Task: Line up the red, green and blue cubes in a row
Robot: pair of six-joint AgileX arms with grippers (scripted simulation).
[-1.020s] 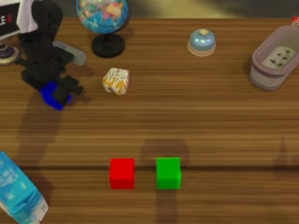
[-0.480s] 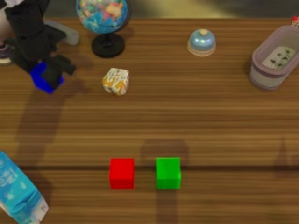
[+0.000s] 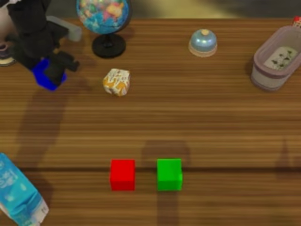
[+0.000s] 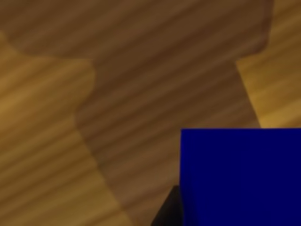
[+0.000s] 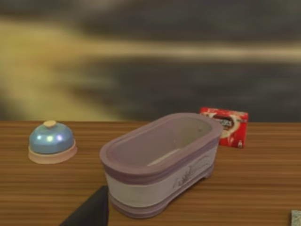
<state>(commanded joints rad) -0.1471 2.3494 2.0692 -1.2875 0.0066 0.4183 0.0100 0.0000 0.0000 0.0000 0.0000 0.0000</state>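
the left gripper is up at the far left of the desk, its fingers clamped on the blue cube, which is lifted off the wood and throws a long shadow toward the near edge. in the left wrist view the blue cube fills one corner, with only striped wood and shadow beyond it.

the red cube and green cube sit side by side near the front of the desk, level with each other, with a gap between them, well apart from the blue one.

a white cube with orange pattern lies between the gripper and the middle of the desk, with a globe behind it. a bell and an oval tub stand toward the right, and a blue carton pokes in at the front left corner.

the right arm is out of the top view; its wrist camera looks at the tub, the bell and a red packet, and i cannot tell how its gripper stands.
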